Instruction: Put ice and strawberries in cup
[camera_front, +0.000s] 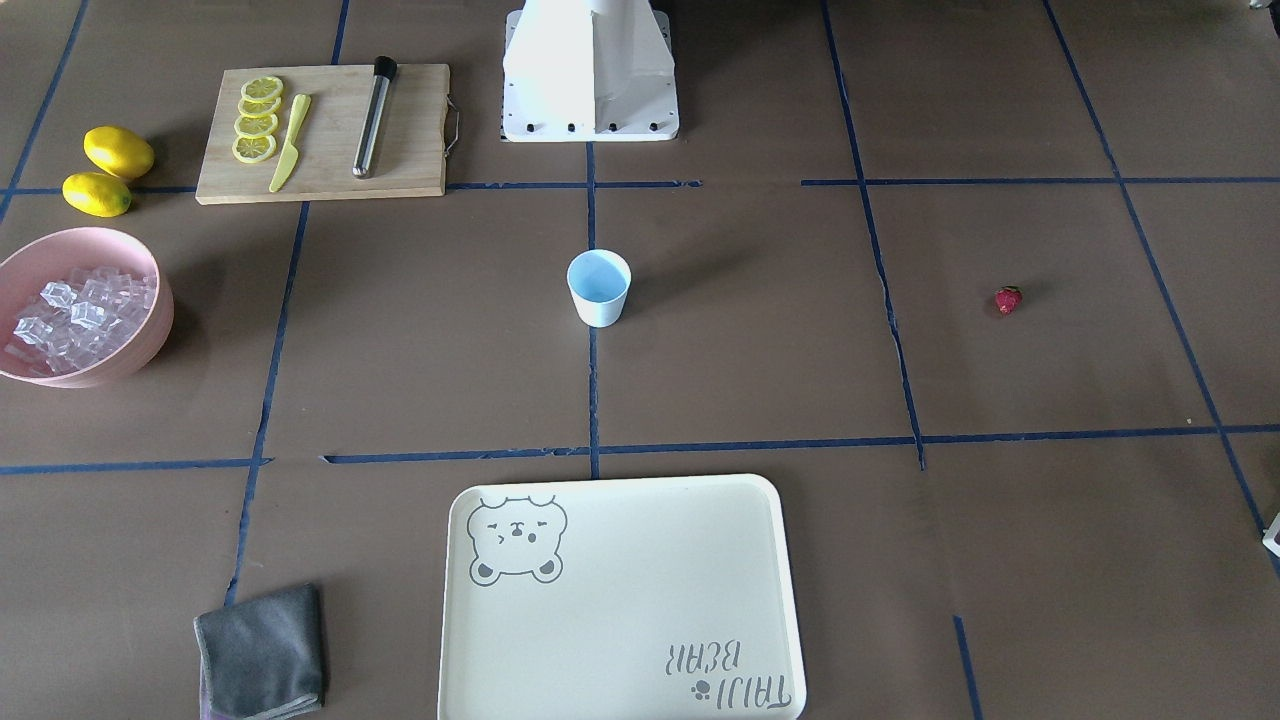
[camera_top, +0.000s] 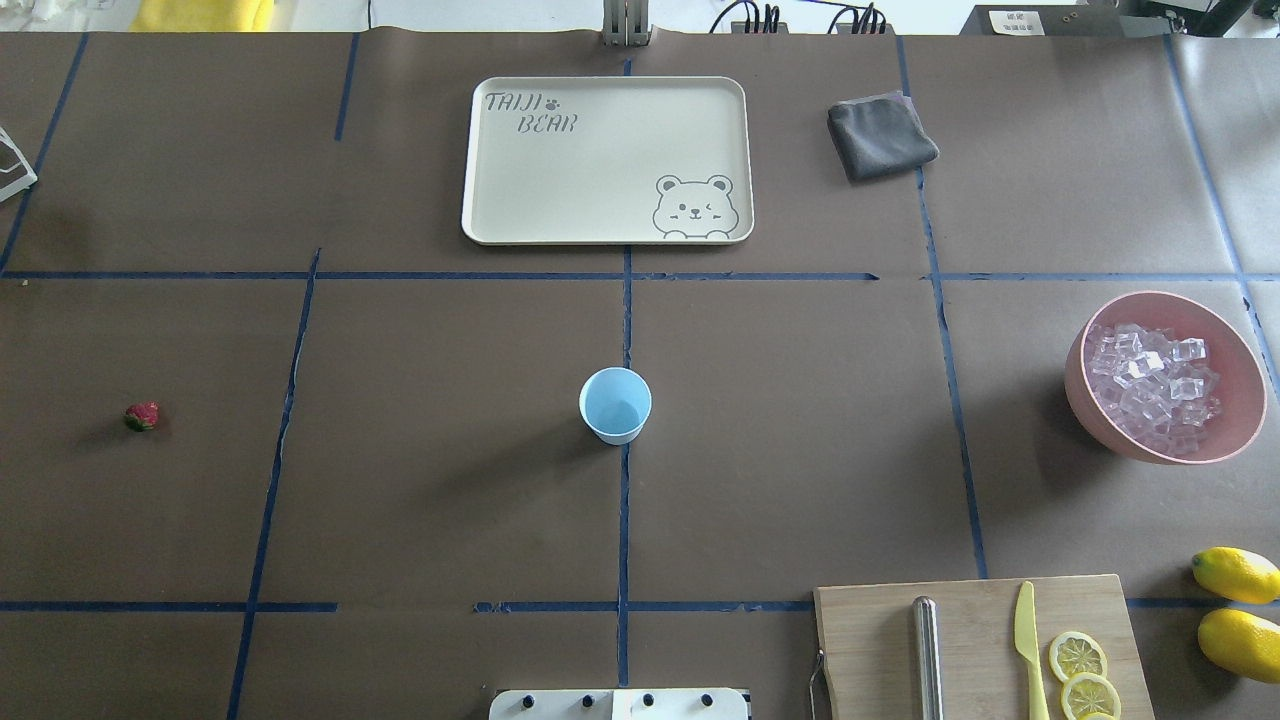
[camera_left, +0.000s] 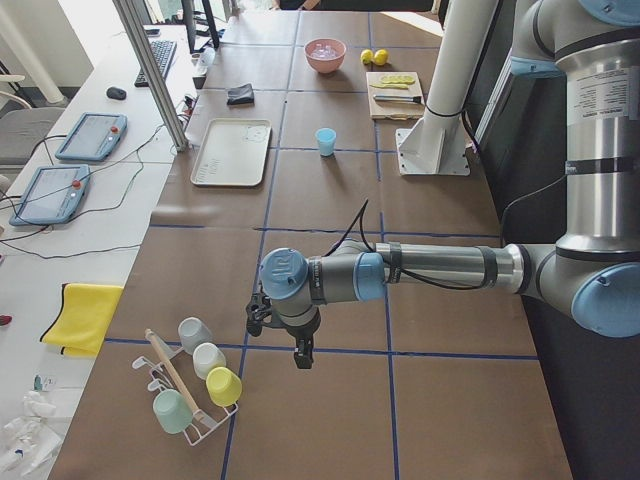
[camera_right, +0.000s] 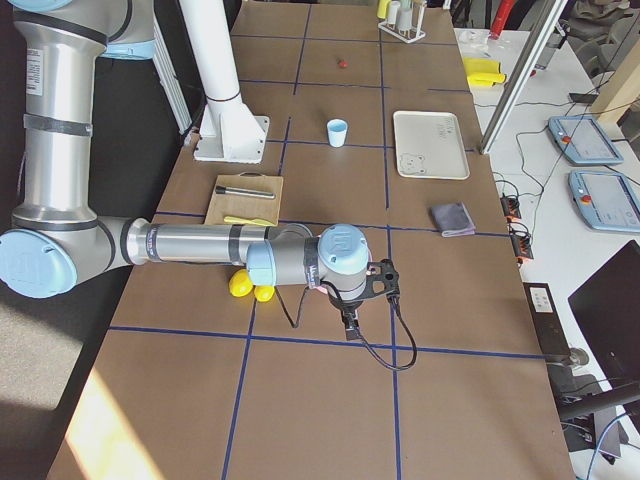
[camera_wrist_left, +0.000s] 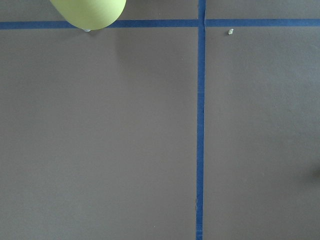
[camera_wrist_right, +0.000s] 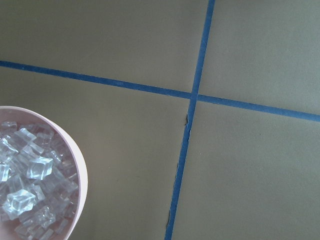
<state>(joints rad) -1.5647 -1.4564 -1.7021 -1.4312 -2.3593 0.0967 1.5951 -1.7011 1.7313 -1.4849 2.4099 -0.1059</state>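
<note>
Two arms hover; left pincer (camera_left: 300, 358) and right pincer (camera_right: 348, 328) wide open and empty. Nothing started: empty cup (camera_top: 615, 403) likely needs ice (camera_top: 1150, 385) or strawberry (camera_top: 141, 416) fetched next.

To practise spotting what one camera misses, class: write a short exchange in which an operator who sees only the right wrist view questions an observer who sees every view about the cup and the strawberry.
Operator: I see only ice in a pink bowl. Where is the cup?
Observer: The cup stands upright and looks empty, at the middle of the table, on a blue tape line.
Operator: And the strawberry?
Observer: The strawberry lies alone on the robot's left side, well apart from the cup.
</note>
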